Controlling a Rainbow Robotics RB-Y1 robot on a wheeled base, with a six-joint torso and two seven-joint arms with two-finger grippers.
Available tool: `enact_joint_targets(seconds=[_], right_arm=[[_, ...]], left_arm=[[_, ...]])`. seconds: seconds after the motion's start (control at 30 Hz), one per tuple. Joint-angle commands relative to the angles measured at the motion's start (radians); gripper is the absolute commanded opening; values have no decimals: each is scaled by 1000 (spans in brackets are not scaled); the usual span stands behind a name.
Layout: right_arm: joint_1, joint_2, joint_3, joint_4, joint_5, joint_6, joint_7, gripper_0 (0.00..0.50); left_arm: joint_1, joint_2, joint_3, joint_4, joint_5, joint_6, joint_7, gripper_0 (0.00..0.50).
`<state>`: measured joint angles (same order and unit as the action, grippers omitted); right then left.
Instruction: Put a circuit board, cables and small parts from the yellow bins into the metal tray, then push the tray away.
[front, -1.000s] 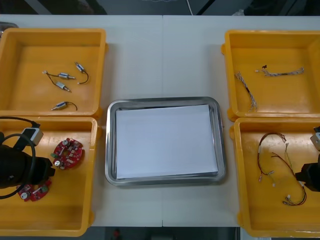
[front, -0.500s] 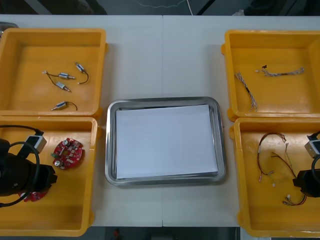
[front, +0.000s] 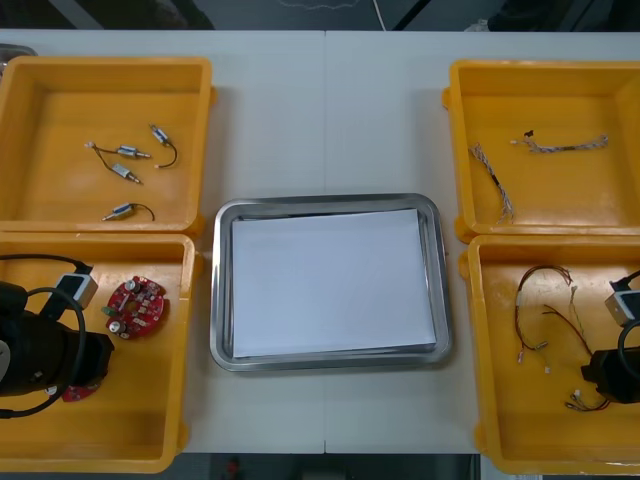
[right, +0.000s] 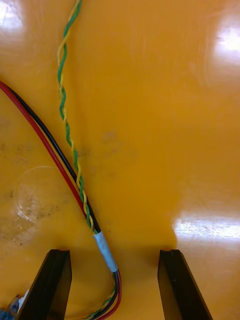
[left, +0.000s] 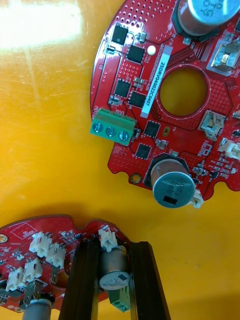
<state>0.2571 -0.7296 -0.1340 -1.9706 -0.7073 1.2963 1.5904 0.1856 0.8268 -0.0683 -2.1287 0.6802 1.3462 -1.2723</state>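
Note:
In the near left yellow bin (front: 150, 440), my left gripper (front: 78, 372) is down on the lower round red circuit board (front: 76, 393). In the left wrist view the gripper (left: 115, 280) is shut on that board (left: 30, 250), its fingers (left: 85, 280) clamping a grey cylinder on it. A second red board (front: 137, 306) (left: 165, 90) lies just beyond, untouched. In the near right bin (front: 500, 420), my right gripper (front: 600, 385) (right: 114, 285) stands open, low over the floor, straddling a red and yellow cable (right: 75, 165) (front: 560, 330). The metal tray (front: 330, 203), white inside, sits between the bins.
The far left bin (front: 30, 210) holds several small metal parts (front: 125, 165). Twisted cables (front: 495, 180) lie in the far right bin (front: 460, 150). Bare table runs beyond the tray and between the bins.
My left gripper slid toward the near edge, onto the lower board, and shut on it. My right gripper moved nearer and lower over the cables, still open.

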Motion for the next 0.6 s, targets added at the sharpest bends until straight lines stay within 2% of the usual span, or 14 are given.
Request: enact_joint_targets(seconds=[0.03, 0.33, 0.37, 0.4, 0.43, 0.47, 0.5, 0.53, 0.6], right_arm=[[41, 7, 10, 10, -4, -45, 25, 500], [44, 24, 24, 24, -6, -71, 26, 500], [44, 24, 24, 24, -8, -71, 23, 476], [44, 27, 24, 24, -9, -69, 20, 312], [44, 29, 24, 24, -11, -66, 19, 172], [44, 29, 24, 24, -12, -65, 17, 95], [44, 29, 24, 24, -14, -65, 16, 61], [45, 30, 24, 24, -15, -65, 14, 0], [44, 29, 24, 24, -20, -63, 13, 0]], left_arm=[[35, 6, -10, -4, -14, -12, -150, 0], [25, 11, 45, -13, 15, 16, -173, 0], [23, 12, 50, -13, 16, 21, -173, 0], [17, 12, 59, -16, 21, 37, -176, 0], [12, 11, 67, -22, 22, 50, -177, 0], [8, 12, 79, -31, 25, 70, -177, 0], [5, 12, 85, -37, 27, 80, -177, 0], [-2, 11, 97, -50, 32, 105, -177, 0], [-14, 12, 122, -77, 41, 154, -173, 0]])
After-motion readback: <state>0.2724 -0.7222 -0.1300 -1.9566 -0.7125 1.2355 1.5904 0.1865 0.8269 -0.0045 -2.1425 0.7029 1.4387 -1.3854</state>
